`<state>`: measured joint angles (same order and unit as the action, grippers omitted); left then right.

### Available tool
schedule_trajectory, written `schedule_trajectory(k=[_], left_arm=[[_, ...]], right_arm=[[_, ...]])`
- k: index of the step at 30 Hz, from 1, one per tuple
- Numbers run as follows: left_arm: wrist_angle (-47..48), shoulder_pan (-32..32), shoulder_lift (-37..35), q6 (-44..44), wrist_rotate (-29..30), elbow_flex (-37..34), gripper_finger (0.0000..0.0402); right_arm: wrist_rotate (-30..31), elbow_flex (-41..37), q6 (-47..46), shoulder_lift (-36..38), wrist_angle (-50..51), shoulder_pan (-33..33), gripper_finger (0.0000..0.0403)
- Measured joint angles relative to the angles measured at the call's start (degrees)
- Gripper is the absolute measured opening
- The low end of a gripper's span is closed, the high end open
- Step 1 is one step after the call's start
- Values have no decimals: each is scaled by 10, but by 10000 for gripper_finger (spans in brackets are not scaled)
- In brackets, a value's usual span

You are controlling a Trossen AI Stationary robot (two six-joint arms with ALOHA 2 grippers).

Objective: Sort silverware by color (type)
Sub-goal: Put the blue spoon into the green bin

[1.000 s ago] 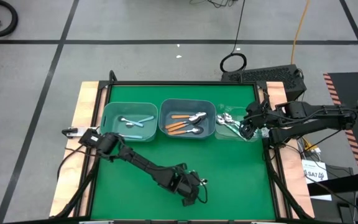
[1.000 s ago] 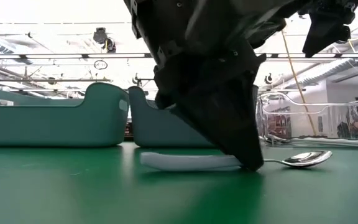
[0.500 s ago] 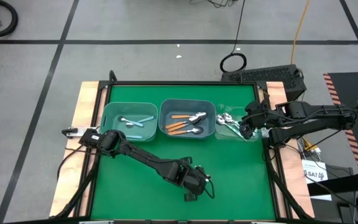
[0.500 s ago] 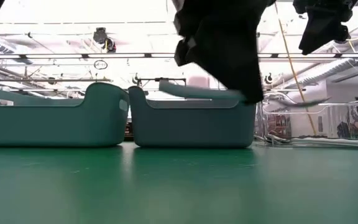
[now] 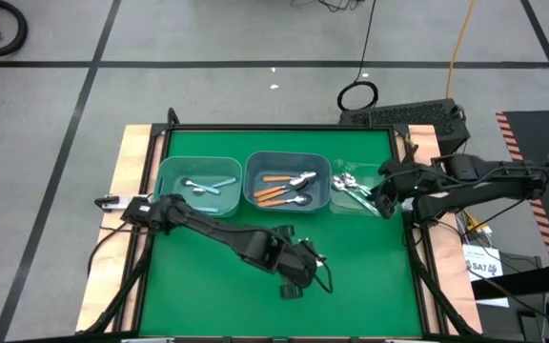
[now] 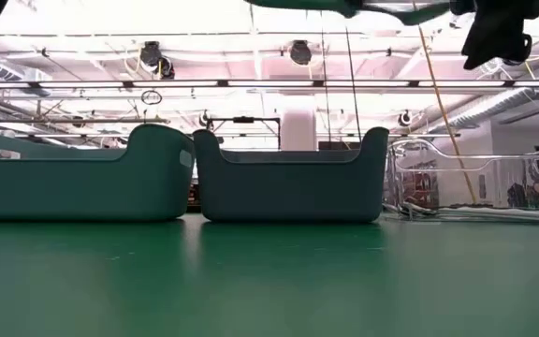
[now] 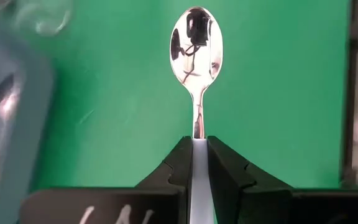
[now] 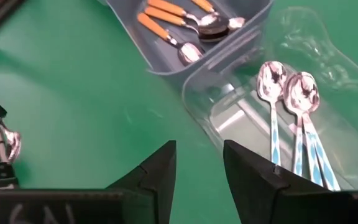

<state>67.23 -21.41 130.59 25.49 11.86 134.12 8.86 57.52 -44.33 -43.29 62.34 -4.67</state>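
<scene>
Left wrist view: spoon pinched by its pale handle

Left gripper is clamped on a pale-handled spoon, raised above the green mat, in front of the middle bin of orange spoons. Right gripper, fingers spread and empty, hovers beside the clear bin with its blue-patterned spoons, right of the middle bin.
</scene>
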Motion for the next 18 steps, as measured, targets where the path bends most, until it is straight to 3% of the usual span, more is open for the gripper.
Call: schedule_trajectory(k=[6,18], left_arm=[[120,10,-46,-27,46,-1,33],[224,111,-147,-134,42,-11,33]], right_arm=[[0,0,0,25,-35,0,130],[3,0,6,33,-125,0,130]])
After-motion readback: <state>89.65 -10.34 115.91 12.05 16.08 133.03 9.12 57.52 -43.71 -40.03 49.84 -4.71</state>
